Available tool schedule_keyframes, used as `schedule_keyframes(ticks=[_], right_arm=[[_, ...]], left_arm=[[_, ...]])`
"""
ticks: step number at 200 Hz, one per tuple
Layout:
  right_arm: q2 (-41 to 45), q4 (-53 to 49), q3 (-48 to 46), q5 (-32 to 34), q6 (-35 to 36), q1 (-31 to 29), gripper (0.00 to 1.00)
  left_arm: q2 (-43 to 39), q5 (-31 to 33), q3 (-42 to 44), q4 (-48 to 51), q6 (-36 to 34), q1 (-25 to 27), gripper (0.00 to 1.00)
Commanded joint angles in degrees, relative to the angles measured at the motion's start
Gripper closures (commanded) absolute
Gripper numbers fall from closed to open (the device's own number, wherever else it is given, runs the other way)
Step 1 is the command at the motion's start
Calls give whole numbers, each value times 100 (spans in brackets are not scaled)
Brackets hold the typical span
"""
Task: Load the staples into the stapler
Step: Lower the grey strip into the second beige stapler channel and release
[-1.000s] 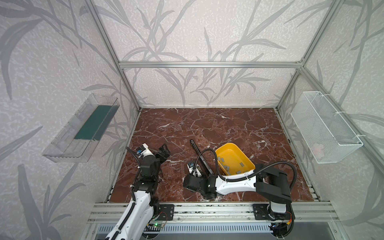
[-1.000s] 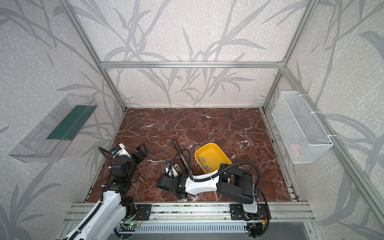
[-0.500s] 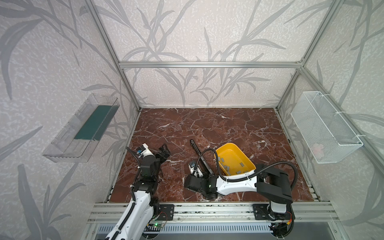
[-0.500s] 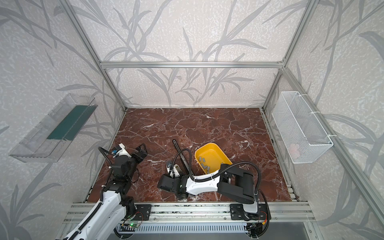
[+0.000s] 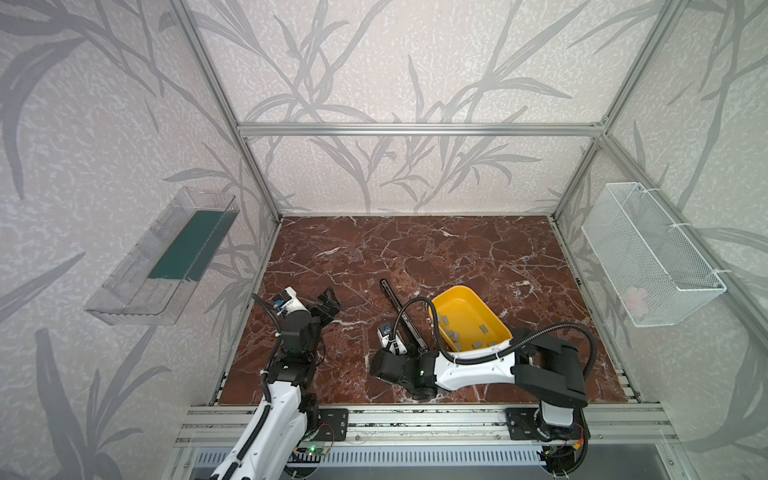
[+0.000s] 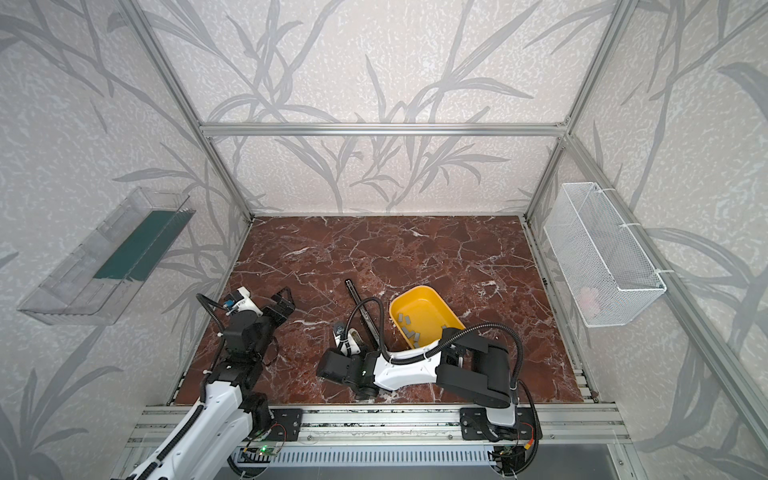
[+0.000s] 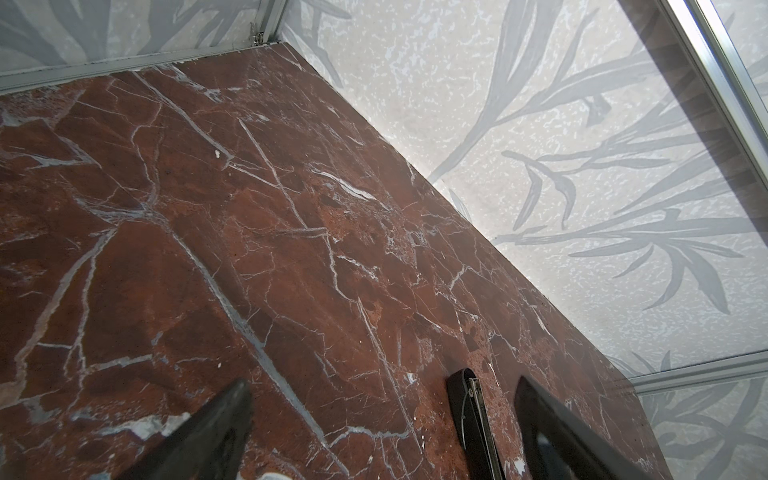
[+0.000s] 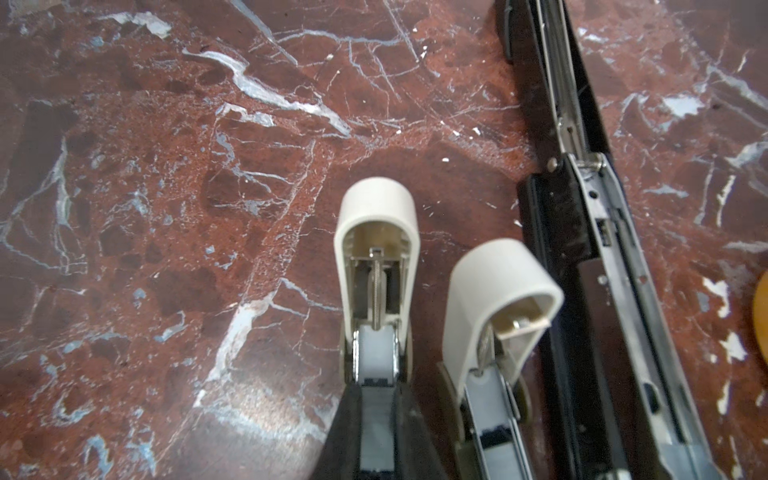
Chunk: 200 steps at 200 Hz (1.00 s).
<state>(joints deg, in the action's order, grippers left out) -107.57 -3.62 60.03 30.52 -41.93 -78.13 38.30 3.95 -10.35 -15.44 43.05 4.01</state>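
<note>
The long black stapler (image 5: 401,311) (image 6: 363,309) lies opened flat on the marble floor, its silver channel (image 8: 582,232) facing up. Grey staples (image 5: 453,334) (image 6: 409,332) lie loose in the yellow tub (image 5: 457,289). Two cream blocks with metal channels sit beside the stapler. My right gripper (image 8: 378,390) is shut on the rear of one cream block (image 8: 376,208). The other cream block (image 8: 494,282) lies between it and the stapler. My left gripper (image 5: 330,303) (image 7: 382,384) hangs open and empty at the left, with the stapler's rounded end (image 7: 469,415) well off to its right.
A clear shelf (image 5: 162,266) hangs on the left wall and a white wire basket (image 5: 648,257) on the right wall. The yellow tub's edge (image 8: 762,316) shows just beyond the stapler. An aluminium rail (image 5: 415,419) runs along the front.
</note>
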Motion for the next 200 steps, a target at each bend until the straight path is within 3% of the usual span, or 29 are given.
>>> schedule_keyframes(ticks=[1, 147, 200], right_arm=[[222, -68, -190, 25, -143, -34, 87], [333, 460, -551, -341, -120, -36, 87], [323, 533, -554, -399, -22, -30, 66]], left_arm=[[-35, 37, -70, -29, -51, -24, 2], [-34, 27, -72, -36, -33, -27, 2], [-42, 19, -66, -34, -31, -28, 2]])
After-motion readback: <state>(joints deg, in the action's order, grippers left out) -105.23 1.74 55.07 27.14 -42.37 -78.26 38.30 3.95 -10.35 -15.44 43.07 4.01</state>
